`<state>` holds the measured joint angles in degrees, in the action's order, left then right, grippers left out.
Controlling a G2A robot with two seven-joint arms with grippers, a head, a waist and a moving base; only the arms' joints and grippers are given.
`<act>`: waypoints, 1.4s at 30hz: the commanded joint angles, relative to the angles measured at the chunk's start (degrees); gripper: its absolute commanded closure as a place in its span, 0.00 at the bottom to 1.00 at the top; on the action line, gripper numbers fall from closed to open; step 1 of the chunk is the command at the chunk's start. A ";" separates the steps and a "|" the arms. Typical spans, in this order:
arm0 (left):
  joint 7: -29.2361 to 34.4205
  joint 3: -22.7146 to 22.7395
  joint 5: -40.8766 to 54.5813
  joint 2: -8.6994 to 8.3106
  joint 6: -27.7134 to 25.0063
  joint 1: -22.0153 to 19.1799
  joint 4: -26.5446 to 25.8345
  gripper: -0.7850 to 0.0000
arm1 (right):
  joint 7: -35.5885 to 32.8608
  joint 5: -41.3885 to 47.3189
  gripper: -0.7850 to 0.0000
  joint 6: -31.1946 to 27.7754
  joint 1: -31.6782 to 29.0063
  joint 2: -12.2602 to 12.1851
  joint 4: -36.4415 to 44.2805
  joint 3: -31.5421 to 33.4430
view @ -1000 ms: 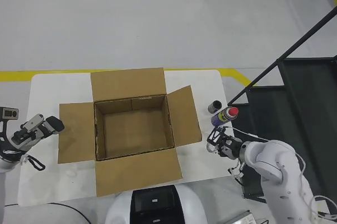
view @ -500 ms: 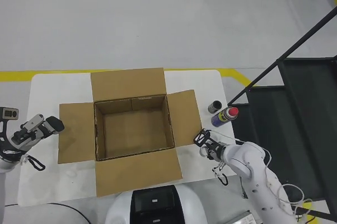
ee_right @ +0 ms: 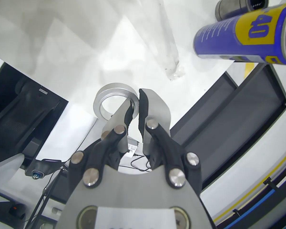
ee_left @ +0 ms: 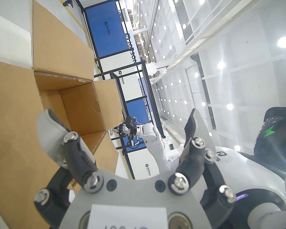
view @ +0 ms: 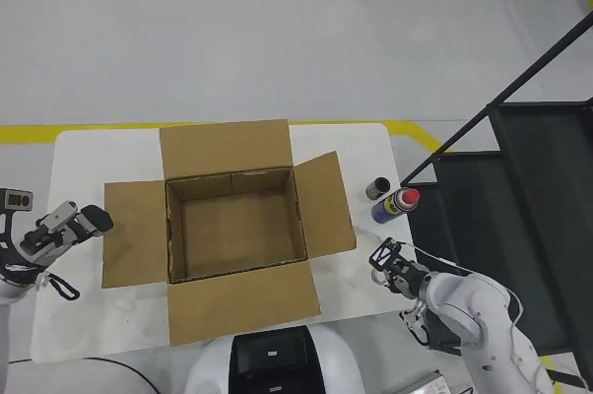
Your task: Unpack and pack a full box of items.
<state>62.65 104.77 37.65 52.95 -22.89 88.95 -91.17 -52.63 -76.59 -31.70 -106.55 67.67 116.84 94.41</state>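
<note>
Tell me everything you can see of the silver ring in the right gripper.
The silver ring looks like smooth metal: a flat circular band with a wide open centre. The right gripper is shut on its rim at one side. It is held near the right edge of the table; whether it touches that surface cannot be told.

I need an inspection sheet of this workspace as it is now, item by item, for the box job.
Surface: white table, carrying the box and loose items.
Job's things: cardboard box open, flaps spread, no items inside; spray can and dark metal cylinder stand beside its right flap; metal ring held in the right pincer.
Clutter: clear plastic piece lying on the table.
Grippers: left pincer open, holding nothing, at the table's left edge; right pincer shut on the ring, near the table's front right corner.
Cables: black cable loop at the left wrist.
Surroundings: yellow floor line; dark stairs on the right.
</note>
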 commanded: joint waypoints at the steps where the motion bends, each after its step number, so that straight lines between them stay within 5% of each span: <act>1: 0.00 0.00 0.00 0.00 0.00 0.00 0.00 0.00 | -0.33 0.50 1.00 -0.52 1.19 -0.07 -1.98 -0.86; 11: 0.00 0.00 0.00 0.00 0.00 0.00 0.00 0.00 | -0.17 -0.10 1.00 1.22 10.58 -0.07 -15.83 -6.98; 28: 0.00 0.00 0.00 0.00 0.00 0.00 0.00 0.00 | 1.70 -5.18 0.96 7.52 15.03 -0.05 -23.59 -11.83; 30: 0.00 0.00 0.00 0.00 0.00 0.00 0.00 0.00 | 1.83 -5.21 0.84 7.67 15.62 -0.04 -24.21 -12.29; 33: 0.00 0.00 0.00 0.00 0.00 0.00 0.00 0.00 | 1.89 -5.27 0.51 7.84 16.18 -0.07 -24.63 -12.70; 34: 0.00 0.00 0.00 0.00 0.00 0.00 0.00 0.00 | 1.84 -5.24 0.16 7.90 16.32 -0.09 -24.80 -12.78; 38: 0.00 0.00 0.00 0.00 0.00 0.00 0.00 0.00 | 1.72 -4.36 0.09 7.45 16.42 -0.28 -24.55 -12.26; 42: 0.00 0.00 0.00 0.00 0.00 0.00 0.00 0.00 | 2.01 -2.86 0.21 5.82 13.82 -0.79 -20.96 -9.79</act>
<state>62.65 104.77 37.65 52.95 -22.89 88.95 -91.17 -50.42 -79.55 -25.57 -91.96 67.04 94.97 83.82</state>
